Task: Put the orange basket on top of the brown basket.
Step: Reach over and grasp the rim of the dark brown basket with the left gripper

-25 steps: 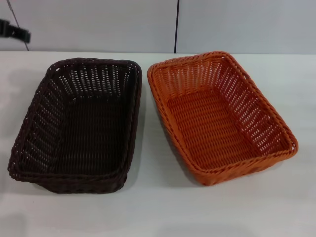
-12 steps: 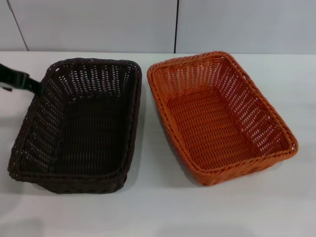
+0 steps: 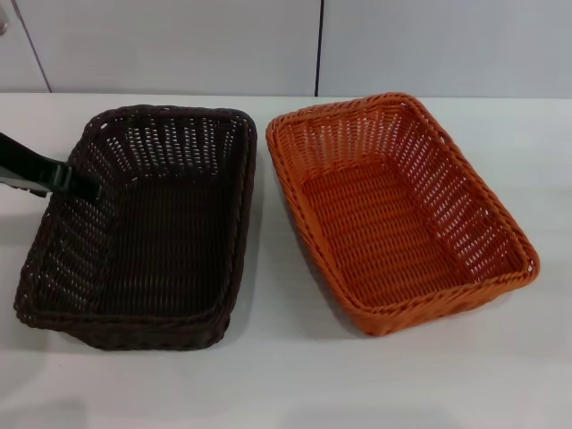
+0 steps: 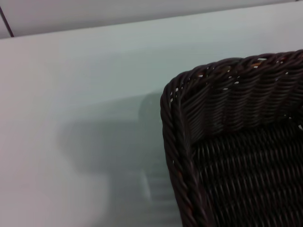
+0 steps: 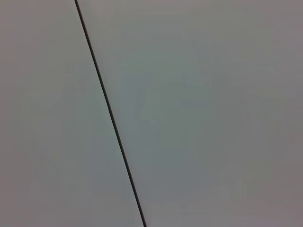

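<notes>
The orange basket (image 3: 400, 213) stands upright on the white table (image 3: 286, 384), at about 3 o'clock in the head view. The brown basket (image 3: 138, 228) stands just beside it at 9 o'clock, and a narrow strip of table shows between them. Both lie with their long sides at an angle to each other, so I judge that the orange one can go across and sit on the dark one with some turning.

The left gripper (image 3: 71, 179) comes in from 9 o'clock and is over the left rim of the brown basket. I cannot tell if its jaws are spread or pressed together. The left wrist view shows only a corner of the brown basket (image 4: 227, 142) and bare table, and a shadow falls beside that corner.

Probably this arm is there to keep the brown basket from sliding. The right gripper does not appear; its camera faces a plain wall (image 5: 199, 113). The stacking is not yet begun.
</notes>
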Controlling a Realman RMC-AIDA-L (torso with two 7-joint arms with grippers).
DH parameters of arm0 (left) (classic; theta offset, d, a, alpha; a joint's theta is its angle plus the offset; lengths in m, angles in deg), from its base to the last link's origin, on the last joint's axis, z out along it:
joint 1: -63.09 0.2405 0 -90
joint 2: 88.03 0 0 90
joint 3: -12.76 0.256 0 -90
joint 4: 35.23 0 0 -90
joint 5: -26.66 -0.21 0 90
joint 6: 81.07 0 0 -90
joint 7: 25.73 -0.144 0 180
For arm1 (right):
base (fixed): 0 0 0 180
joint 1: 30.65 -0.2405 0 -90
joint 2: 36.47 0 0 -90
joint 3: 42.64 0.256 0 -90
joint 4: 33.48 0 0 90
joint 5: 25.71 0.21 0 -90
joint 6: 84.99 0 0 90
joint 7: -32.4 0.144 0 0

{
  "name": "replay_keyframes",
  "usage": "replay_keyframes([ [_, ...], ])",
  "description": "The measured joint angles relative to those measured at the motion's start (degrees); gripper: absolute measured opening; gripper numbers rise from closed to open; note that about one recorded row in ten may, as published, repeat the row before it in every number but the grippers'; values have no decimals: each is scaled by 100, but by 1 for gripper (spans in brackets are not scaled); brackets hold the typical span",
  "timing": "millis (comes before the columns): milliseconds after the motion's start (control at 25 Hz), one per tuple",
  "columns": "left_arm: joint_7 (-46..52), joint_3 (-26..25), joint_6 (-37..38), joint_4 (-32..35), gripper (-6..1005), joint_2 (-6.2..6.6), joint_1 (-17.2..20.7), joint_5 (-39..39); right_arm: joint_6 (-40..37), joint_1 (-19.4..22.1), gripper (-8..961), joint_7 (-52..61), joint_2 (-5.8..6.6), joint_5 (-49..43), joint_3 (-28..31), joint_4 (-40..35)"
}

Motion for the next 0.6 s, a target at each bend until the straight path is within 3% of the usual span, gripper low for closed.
replay_keyframes([
  [560,37,3,505,584,833,5,-135,-284,30,-14,716,0,0,0,1,28],
  [600,67,8,574,534,826,-46,-143,-522,32,-6,716,0,0,1,1,30],
])
